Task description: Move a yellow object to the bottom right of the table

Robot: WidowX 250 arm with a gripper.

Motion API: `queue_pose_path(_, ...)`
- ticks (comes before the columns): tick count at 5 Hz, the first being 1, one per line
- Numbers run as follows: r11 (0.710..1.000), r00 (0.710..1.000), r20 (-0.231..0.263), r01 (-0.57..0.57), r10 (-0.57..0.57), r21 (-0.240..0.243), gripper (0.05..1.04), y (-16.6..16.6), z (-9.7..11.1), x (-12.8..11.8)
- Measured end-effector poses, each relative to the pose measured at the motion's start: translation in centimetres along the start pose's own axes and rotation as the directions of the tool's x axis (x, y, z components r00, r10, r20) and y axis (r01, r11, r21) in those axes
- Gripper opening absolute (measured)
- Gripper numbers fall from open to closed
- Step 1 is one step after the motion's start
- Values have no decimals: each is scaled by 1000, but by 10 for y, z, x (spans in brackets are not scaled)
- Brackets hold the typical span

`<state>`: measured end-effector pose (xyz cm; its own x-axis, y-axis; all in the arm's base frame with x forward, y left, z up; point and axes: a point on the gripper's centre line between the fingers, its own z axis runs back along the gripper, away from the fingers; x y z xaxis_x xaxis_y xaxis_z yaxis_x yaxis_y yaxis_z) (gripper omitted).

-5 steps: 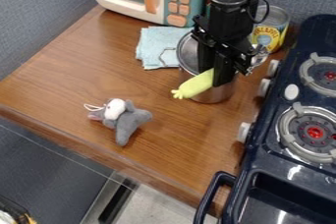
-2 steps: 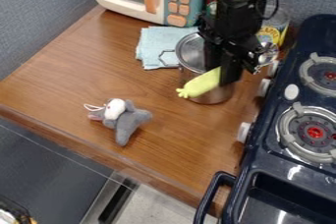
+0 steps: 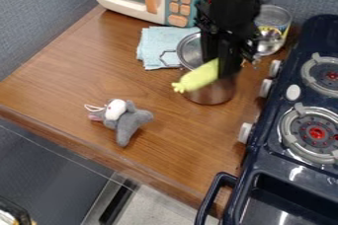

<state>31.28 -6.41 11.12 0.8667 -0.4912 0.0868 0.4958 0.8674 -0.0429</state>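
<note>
1. At the left, on the wooden bench (image 3: pixel 79 78), lies a gray plush toy (image 3: pixel 129 121) with a white patch and a thin white loop.
2. Farther back, against the wall, stands a toy microwave (image 3: pixel 132 10) with orange buttons; a folded light-blue cloth (image 3: pixel 153 46) lies just in front of it.
3. Near the middle is the yellow object (image 3: pixel 199 77), long, rounded and soft-looking. It is tilted: its knobby end points down and to the left, and its other end rises to the right, into the gripper. It lies to the lower left of the gripper, touching it, and crosses in front of a shiny metal pot (image 3: pixel 212 93). Whether it touches the pot cannot be told.
4. The gripper (image 3: pixel 222 67) hangs down from the black arm (image 3: pixel 231 9) at the top edge. Its fingers are closed around the raised end of the yellow object, parted only by what they grip.
5. Right of the gripper, toward the back, stands an open can (image 3: pixel 276 20), with a shiny, rounded silver piece (image 3: pixel 269 43) in front of it.
6. Along the right edge is a dark-blue toy stove (image 3: pixel 267 165) with white knobs and two burners.
</note>
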Motion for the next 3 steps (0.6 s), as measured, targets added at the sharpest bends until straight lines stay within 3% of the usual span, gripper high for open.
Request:
queue_pose_path(1,998,993,-102,-54,51,-32,354,7,-21,-4)
queue_pose_path(3,992,973,-199,-122,117,-11,354,23,-32,-11)
